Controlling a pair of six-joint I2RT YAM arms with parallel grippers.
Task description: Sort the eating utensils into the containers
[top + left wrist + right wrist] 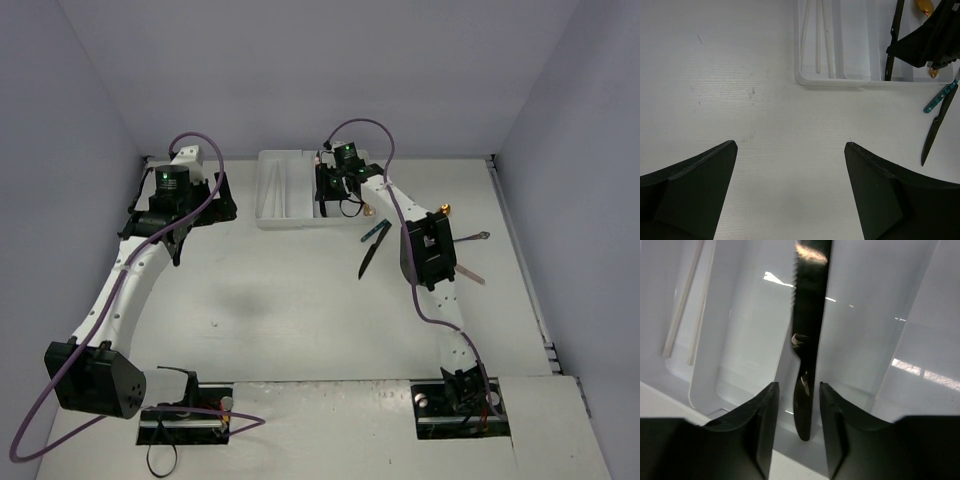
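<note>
Black knife: the slim black serrated knife [807,340] lies in the tray, right of the compartment holding thin white sticks [822,40].
Left gripper [790,144]: spread wide, empty, hovering over bare table [740,75].
White plastic cutlery tray [832,81]: its long compartments run away from the arms.
Knife axis: parallel to the dividers, rounded handle at the near end wall, blade pointing to the far end.
Right gripper [798,385]: jaws stand apart with a gap on either side of the handle, so the knife looks released.
Advice: widen, then rise straight up so that neither finger drags the handle askew.
Loose on table: second black knife [370,258], teal-handled piece [377,232].

The white tray [865,340] looks like glossy, smooth plastic (light streaks on its walls), the black knife [809,315] shines too, and the white table [765,125] is matt.
</note>
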